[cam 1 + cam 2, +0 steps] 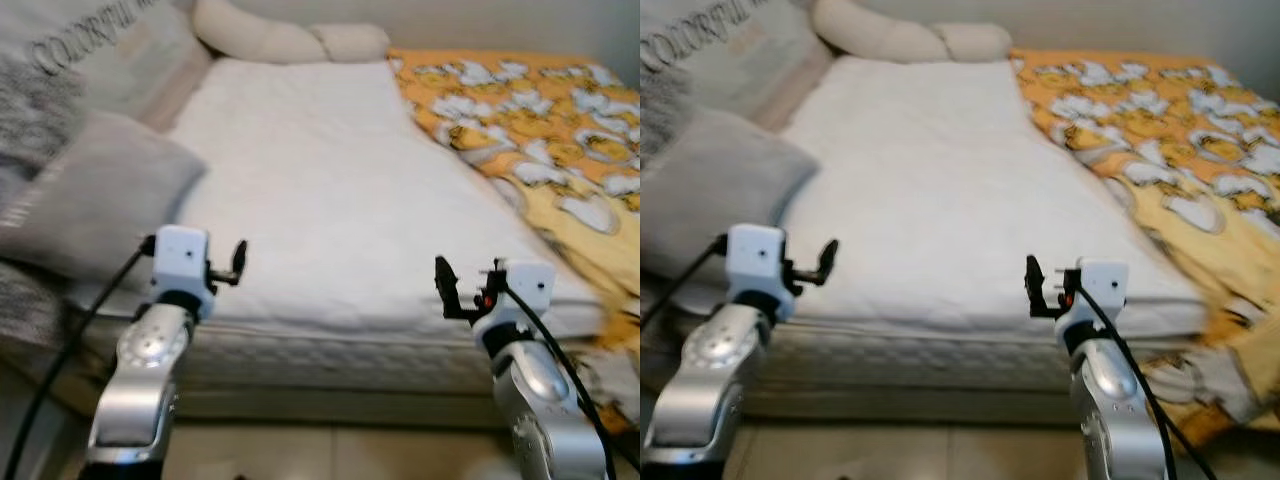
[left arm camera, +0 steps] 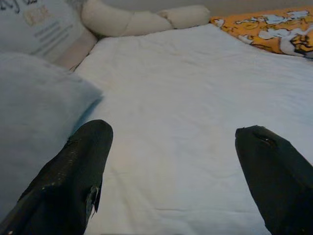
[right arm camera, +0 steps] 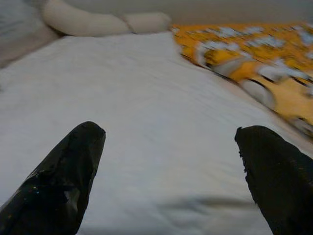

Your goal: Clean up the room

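- Left eye view: the robot stands at the side of a bed with a bare white mattress [image 1: 330, 190]. The orange duck-print blanket [image 1: 540, 120] lies bunched along the bed's right side, spilling over the right edge toward the floor. Its long axis runs from the bed's far side down toward the robot. A grey pillow [image 1: 95, 195] sits on the left, and a long cream bolster [image 1: 285, 40] lies along the far side. The left gripper [image 1: 238, 262] and right gripper [image 1: 442, 285] hover just short of the mattress's near edge, holding nothing.
- Right eye view: the same layout. The blanket's near corner hangs below the mattress edge, close to the right arm, so the right gripper looks best placed to take it.
- Left wrist view: the two black fingers [image 2: 73, 181] stand wide apart, with white mattress between them and the pillow just beside one finger.
- Right wrist view: fingers [image 3: 63, 181] likewise spread with nothing between them; the blanket lies ahead and off to one side.
- Judgement: tidying here likely means spreading or folding the blanket. To do it well, grip a hem or corner rather than a loose fold, and pull along its length to avoid further bunching.
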Available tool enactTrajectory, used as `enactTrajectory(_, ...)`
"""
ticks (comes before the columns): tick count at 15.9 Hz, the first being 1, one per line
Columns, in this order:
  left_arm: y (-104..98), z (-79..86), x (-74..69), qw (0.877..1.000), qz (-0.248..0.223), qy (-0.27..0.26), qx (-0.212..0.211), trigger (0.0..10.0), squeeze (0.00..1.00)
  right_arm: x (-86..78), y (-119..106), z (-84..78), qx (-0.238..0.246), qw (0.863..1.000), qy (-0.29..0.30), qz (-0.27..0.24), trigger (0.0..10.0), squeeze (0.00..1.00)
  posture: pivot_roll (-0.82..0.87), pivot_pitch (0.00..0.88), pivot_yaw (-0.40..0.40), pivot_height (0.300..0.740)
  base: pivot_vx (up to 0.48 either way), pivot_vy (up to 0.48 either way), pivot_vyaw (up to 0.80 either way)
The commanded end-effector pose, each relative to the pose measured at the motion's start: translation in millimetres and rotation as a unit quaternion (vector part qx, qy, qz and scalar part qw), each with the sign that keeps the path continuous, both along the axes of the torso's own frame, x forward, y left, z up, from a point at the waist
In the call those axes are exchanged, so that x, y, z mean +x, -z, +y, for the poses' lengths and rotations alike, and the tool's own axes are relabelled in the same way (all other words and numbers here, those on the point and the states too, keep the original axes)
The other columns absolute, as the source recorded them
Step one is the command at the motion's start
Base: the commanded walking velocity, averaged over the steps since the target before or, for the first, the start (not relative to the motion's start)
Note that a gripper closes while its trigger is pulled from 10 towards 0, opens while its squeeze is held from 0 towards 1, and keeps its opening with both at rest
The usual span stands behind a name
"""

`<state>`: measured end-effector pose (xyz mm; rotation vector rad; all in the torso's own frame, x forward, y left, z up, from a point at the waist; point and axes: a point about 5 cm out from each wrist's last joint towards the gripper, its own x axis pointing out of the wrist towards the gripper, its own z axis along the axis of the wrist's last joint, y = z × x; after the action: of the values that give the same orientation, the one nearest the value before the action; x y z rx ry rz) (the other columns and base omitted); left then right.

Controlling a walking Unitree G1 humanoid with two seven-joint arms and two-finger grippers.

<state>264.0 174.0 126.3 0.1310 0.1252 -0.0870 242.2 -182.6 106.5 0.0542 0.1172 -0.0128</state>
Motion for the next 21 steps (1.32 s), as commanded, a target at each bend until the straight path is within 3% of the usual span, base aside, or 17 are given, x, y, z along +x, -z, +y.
enactTrajectory(1, -2.1, -6.5, -1.3, 1.0, -0.002, 0.013, 0.0, 10.0, 0.81, -1.7, -1.9, -13.3, -0.007, 1.0, 0.026, -0.001, 10.0, 0.0, -0.07, 0.0, 0.021, 0.74, 0.0, -0.461, 0.0)
enactTrajectory(9, -3.2, -9.9, 3.1, 1.0, -0.006, 0.025, 0.004, 10.0, 0.81, -0.7, -0.2, -22.4, -0.023, 0.999, 0.038, 0.007, 10.0, 0.0, -0.08, 0.0, 0.019, 0.74, 0.0, -0.46, 0.05)
enactTrajectory(21, -2.3, -15.8, 4.7, 0.999, -0.01, 0.036, 0.004, 10.0, 0.82, 8.3, -1.4, -33.8, -0.032, 0.998, 0.053, 0.005, 10.0, 0.0, -0.08, 0.0, 0.011, 0.74, 0.0, -0.462, 0.8)
